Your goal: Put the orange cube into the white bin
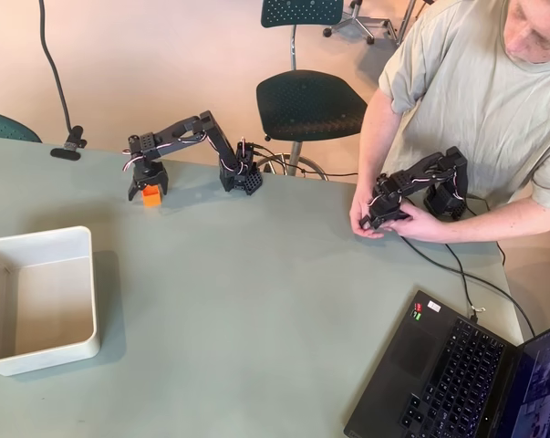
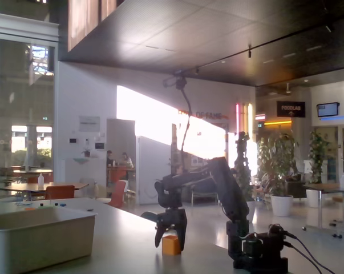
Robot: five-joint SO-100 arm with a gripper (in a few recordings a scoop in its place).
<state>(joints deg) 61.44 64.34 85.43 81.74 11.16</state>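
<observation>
The tool [image 2: 170,231] is hanging straight down w/ its fingers spread wide, straddling the orange cube [image 2: 171,245], which is sitting on the counter [image 1: 256,301] right under/between the tips, so the coming move looks like a plain close, no sideways shift. In the overhead view the white bin [image 1: 39,301] is lying well apart, toward the lower left of the cube [image 1: 150,195]. Cube is looking like hard glossy plastic w/ square edges; bin is smooth, low-walled, round-cornered; counter is matte grey-green.
</observation>
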